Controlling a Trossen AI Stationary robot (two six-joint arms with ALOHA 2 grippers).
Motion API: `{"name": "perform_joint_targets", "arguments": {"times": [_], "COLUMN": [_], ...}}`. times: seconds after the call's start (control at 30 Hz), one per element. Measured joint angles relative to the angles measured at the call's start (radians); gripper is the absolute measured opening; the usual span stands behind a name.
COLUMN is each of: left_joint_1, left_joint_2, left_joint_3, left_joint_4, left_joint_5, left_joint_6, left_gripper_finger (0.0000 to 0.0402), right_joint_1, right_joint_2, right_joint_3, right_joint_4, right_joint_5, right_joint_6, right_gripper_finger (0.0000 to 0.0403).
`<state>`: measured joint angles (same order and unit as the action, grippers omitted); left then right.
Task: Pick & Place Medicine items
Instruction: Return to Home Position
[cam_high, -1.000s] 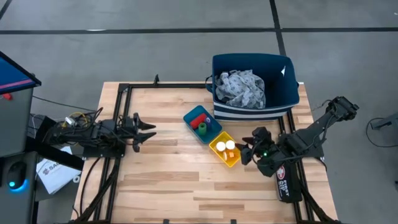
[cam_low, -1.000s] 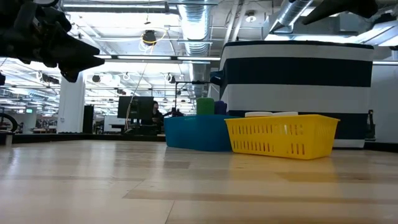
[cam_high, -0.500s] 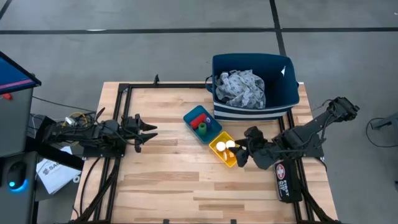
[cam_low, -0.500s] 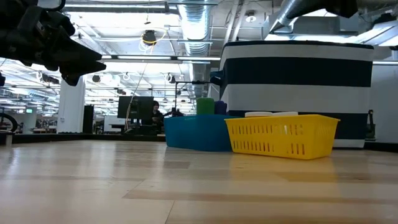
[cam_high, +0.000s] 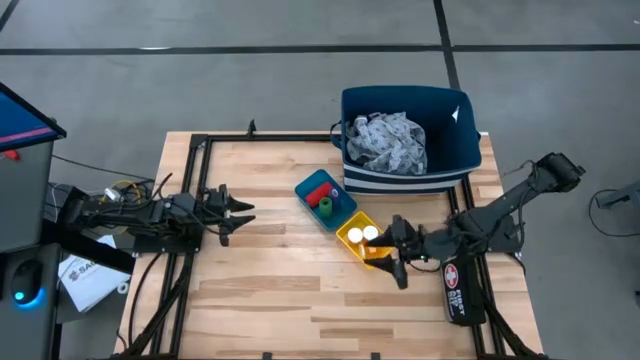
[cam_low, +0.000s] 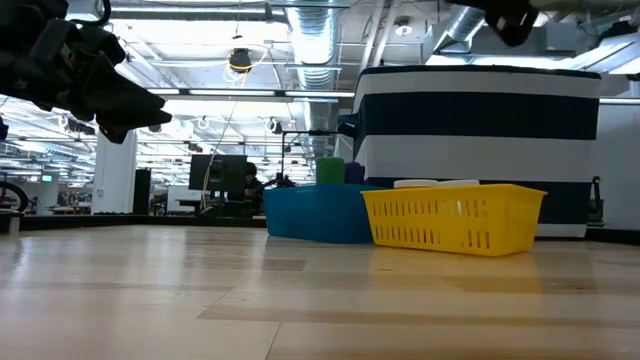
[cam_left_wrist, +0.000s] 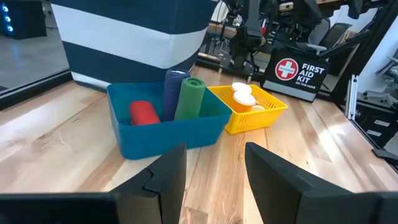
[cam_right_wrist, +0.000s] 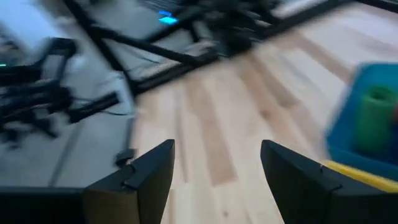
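Note:
A red roll (cam_left_wrist: 144, 113), a blue roll (cam_left_wrist: 174, 93) and a green roll (cam_left_wrist: 189, 98) stand in the blue tray (cam_high: 322, 198). White-capped pill bottles (cam_left_wrist: 244, 96) lie in the yellow tray (cam_high: 362, 240) beside it. My left gripper (cam_high: 240, 213) is open and empty at the table's left, pointing at the trays; it also shows in its wrist view (cam_left_wrist: 214, 168). My right gripper (cam_high: 392, 258) is open and empty just beyond the yellow tray's right, near corner, above the table; its wrist view (cam_right_wrist: 217, 162) shows the green roll (cam_right_wrist: 376, 109) off to one side.
A dark blue, white-striped bin (cam_high: 405, 140) with a grey patterned cloth stands at the far right, behind the trays. A first-aid kit (cam_high: 458, 290) lies at the table's right edge. Bare wood lies between my left gripper and the trays and along the near edge.
My right gripper has gone toward the table's left, up to the yellow tray's right side, and has turned about as it went. It stays open. The rolls, bottles and trays have not moved.

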<state>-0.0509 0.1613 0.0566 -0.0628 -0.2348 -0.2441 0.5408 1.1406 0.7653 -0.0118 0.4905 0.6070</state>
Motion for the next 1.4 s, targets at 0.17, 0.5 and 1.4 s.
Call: {"name": "perform_joint_targets", "arguments": {"times": [0.17,0.5,1.4], "left_joint_1": [0.0,0.0,0.0], "left_joint_2": [0.005,0.004,0.004], "left_joint_3": [0.0,0.001,0.001], "left_joint_4": [0.0,0.003,0.003], "left_joint_5": [0.0,0.0,0.0], "left_joint_6": [0.0,0.0,0.0], "left_gripper_finger": [0.0157,0.0156,0.0157], "right_joint_1": [-0.037,-0.064,-0.337], "right_joint_2": [-0.078,-0.129,-0.396], "right_joint_3": [-0.164,-0.415,-0.745], "right_joint_4": [0.204,0.421,0.585], "right_joint_5": [-0.172,-0.336,-0.358], "right_joint_6": [-0.188,-0.476,-0.597], "right_gripper_finger": [0.0235,0.0235,0.0235]}}
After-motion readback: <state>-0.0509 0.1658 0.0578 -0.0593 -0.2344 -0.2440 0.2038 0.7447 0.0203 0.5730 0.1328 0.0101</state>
